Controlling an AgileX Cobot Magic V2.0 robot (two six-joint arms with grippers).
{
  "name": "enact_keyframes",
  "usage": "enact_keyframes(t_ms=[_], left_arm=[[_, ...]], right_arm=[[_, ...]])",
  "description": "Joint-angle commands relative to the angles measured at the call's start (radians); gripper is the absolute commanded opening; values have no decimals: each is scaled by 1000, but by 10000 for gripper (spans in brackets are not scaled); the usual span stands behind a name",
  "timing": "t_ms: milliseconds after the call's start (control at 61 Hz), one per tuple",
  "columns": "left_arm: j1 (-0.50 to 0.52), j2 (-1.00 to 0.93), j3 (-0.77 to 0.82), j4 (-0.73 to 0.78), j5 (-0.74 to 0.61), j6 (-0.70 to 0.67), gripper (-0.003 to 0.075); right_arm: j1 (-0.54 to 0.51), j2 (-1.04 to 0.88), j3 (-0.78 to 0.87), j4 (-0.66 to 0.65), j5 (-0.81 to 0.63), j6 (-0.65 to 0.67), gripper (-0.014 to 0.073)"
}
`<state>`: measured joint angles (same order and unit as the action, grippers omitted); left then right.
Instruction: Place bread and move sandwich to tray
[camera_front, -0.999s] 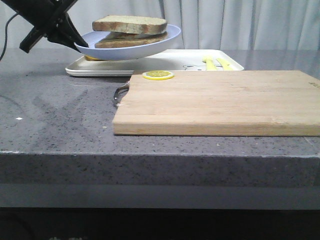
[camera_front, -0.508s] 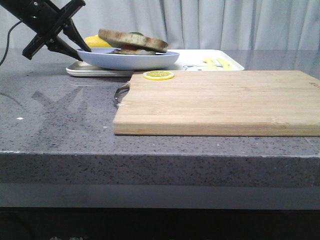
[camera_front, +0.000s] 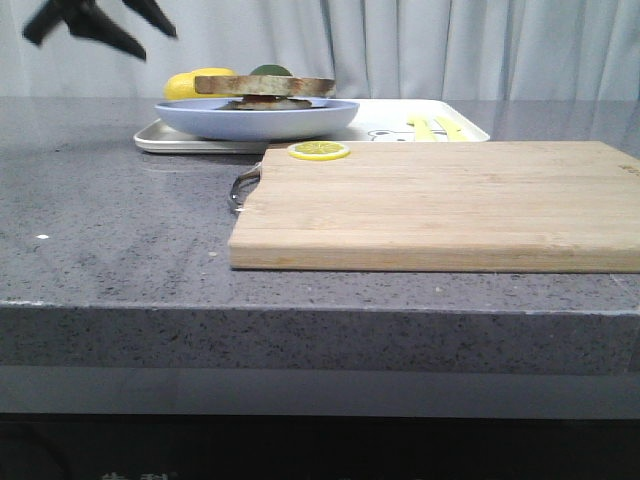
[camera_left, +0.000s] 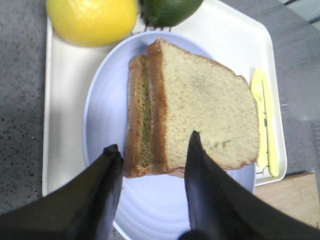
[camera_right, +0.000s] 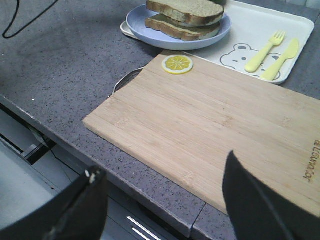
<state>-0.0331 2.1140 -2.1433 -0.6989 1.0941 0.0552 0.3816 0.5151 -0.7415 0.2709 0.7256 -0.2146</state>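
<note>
**Two open grippers, and the sandwich already sits on the tray, under the left one**

Two arms matter here, and the left is plainly the nearer to the food; the grey stone counter (camera_front: 110, 250) carries everything; on it, nearest the camera, lies the light wooden cutting board (camera_front: 440, 205), its metal handle (camera_front: 241, 189) pointing toward the robot's left; a lemon slice (camera_front: 319, 150) rests on the board's far left corner; behind the board, touching or just beside its far edge, lies the white tray (camera_front: 190, 142); the round pale blue plate (camera_front: 255, 118) stands on the tray's left half, and the sandwich (camera_front: 264, 87) rests on the plate, level, its top bread slice (camera_left: 210, 117) overlapping the lower one; a whole lemon (camera_left: 92, 20) and a dark green fruit (camera_left: 170, 10) sit on the tray beyond the plate; a yellow fork (camera_right: 265, 50) and yellow knife (camera_right: 282, 59) lie on the tray's right half beside a bear drawing (camera_right: 240, 55)

The left gripper (camera_left: 152, 145) hovers above the plate with jaws apart and nothing between them; in the wrist view the sandwich lies straight ahead of the fingertips and below them, its crust edge crosswise to the jaw line; the right gripper (camera_right: 165, 185) hangs over the board's near edge, jaws wide apart and empty, well apart from the tray

Judged from this, the move to the tray looks complete; any coming move is likely a retreat by the left arm, straight up and back from the plate
</note>
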Motion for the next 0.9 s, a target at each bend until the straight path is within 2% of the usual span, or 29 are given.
enact_keyframes(t_ms=[0,164,344,573,885], left_arm=[[-7,-130,-32,7,-4,12,299],[-23,-246,47,135,-10,12,291],[-72,-425,248,258,-127,42,291],[-164,-673,562,265,-283,191,291],[-231,-1005,974,287,-465,276,291]], right_arm=[[-7,3,-27,11,-71,-2,510],[-7,3,-27,11,-71,-2,510],[-7,3,-27,11,-71,-2,510],[-7,3,-27,11,-71,-2,510],[-7,3,-27,11,-71,-2,510]])
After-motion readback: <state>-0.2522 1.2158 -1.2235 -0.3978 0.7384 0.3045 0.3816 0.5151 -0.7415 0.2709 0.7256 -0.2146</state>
